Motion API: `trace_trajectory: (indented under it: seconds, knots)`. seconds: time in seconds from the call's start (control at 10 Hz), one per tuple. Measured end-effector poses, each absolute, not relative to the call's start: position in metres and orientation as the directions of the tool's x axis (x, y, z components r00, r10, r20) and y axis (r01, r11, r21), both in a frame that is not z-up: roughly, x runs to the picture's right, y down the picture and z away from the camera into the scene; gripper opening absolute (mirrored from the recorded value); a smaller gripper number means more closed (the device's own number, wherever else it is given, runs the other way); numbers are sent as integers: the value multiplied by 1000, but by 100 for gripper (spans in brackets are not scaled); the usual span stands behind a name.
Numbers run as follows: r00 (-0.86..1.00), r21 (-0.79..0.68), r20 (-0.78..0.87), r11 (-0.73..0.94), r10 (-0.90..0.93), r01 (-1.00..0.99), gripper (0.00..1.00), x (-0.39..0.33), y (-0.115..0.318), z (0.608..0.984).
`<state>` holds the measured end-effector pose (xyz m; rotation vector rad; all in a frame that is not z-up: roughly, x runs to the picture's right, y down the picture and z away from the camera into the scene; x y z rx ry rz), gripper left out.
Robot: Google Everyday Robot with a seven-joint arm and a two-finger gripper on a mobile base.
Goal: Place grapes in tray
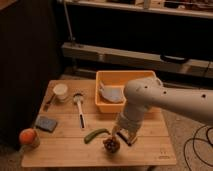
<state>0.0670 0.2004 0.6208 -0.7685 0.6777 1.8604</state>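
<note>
**Gripper well above the grapes, tray still without them**

The white robot arm reaches in from the right across the wooden table. The orange-yellow tray sits at the far right of the table, with a pale grey-blue item inside it. The gripper hangs just in front of the tray's near wall, directly above and slightly right of the grapes; it is partly open. The grapes lie on the table near its front edge, outside the tray. A green pepper lies just left of them. Farther left are a blue sponge, a white cup and an orange fruit.
</note>
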Motion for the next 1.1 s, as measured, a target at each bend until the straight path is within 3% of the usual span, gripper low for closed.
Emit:
trace_trajectory:
  seconds: [0.7, 1.1]
  knots:
    - [-276, 64, -755, -352, 594, -934, 52, 29, 211, 675]
    - [-260, 53, -773, -350, 579, -935, 52, 27, 225, 688]
